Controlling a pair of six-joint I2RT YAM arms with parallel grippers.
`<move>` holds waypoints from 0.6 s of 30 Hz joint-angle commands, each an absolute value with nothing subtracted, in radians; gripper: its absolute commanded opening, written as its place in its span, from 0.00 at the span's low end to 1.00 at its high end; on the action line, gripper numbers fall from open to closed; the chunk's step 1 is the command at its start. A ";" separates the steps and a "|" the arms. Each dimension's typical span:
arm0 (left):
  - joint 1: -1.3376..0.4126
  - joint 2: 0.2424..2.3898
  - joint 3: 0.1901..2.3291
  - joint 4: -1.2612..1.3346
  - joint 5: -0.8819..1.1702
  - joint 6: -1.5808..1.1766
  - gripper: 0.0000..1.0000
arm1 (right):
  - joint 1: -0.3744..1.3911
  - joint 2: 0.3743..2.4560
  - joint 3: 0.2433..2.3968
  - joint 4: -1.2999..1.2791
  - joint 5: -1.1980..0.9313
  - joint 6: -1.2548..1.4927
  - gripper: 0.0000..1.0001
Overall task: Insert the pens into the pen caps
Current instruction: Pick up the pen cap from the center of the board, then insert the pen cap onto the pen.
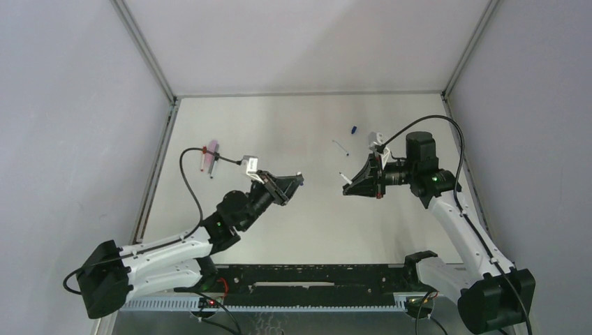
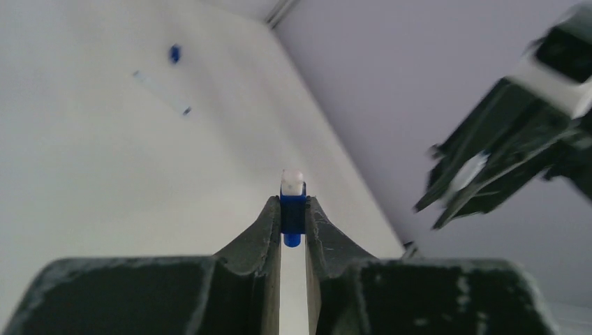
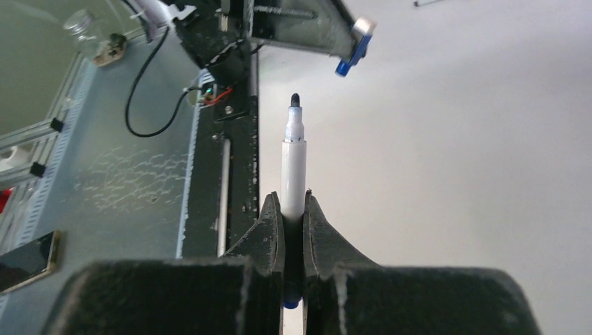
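While the left pincer [image 2: 293, 204] pinches a blue cap [image 2: 292, 216] at its tips and the right pincer [image 3: 294, 204] grips a white pen [image 3: 294, 167], dark tip bare, the two stand near but apart at mid-frame of the top view, so this pair is not yet joined. A thin pen [image 1: 341, 146] and a loose blue cap [image 1: 354, 130] lie apart on the surface [image 1: 279, 118] toward the upper right, likewise unjoined. Whether the pink marker [image 1: 208, 155] at the left is capped is too small to tell.
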State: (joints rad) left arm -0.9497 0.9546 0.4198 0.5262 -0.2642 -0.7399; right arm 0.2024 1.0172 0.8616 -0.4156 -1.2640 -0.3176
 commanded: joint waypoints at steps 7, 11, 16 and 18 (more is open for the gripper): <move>-1.000 1.086 0.404 1.255 -0.204 -0.725 0.00 | 0.275 1.015 0.889 -0.335 -1.343 -0.248 0.00; -1.034 1.197 0.461 1.387 -0.223 -0.698 0.00 | 0.295 1.016 0.881 -0.280 -1.321 -0.174 0.00; -1.064 1.283 0.531 1.410 -0.239 -0.696 0.00 | 0.307 1.013 0.881 -0.260 -1.288 -0.138 0.00; -1.072 1.297 0.543 1.413 -0.248 -0.693 0.00 | 0.311 1.015 0.879 -0.257 -1.276 -0.132 0.00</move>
